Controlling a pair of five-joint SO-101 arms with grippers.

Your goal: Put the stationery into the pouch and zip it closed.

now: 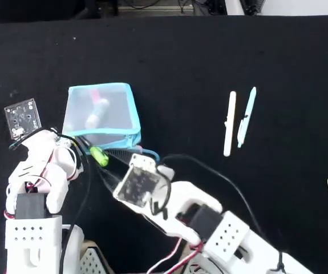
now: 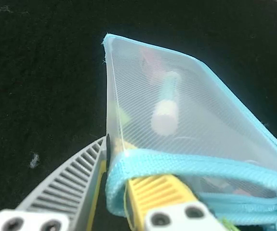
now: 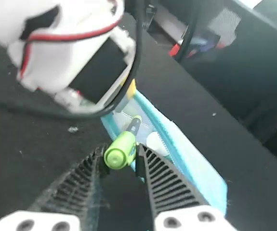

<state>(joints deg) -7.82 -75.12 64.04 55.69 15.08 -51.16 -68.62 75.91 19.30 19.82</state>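
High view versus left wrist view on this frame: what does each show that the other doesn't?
Only the high view: a slim white pen and a light blue pen lying side by side on the black table. Only the left wrist view: the left hand clamped on the blue zipper edge. Both: the translucent blue-trimmed mesh pouch with stationery inside.

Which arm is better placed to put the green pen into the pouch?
Right: the right gripper holds the green pen at the pouch mouth; the left gripper is clamped on the pouch edge.
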